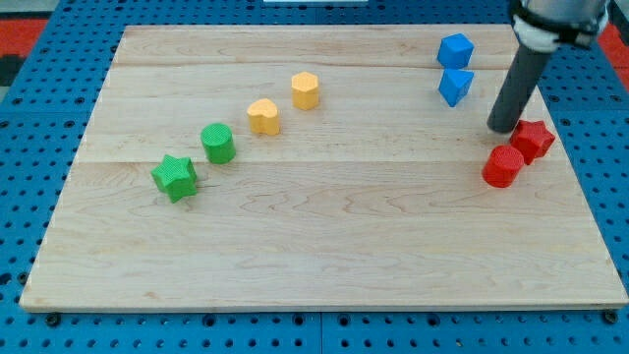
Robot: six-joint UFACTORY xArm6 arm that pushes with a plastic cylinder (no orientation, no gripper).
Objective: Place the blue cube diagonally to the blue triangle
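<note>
Blue pair at the board's upper right, not yet set diagonally

Blue cube sits directly above the blue triangle, the two touching or nearly so, stacked in a column rather than corner to corner, so I judge the placing undone. My tip, a bare rod with nothing to open or clamp, rests right of the triangle and just above the red cylinder, beside the red star, touching neither blue block
</note>
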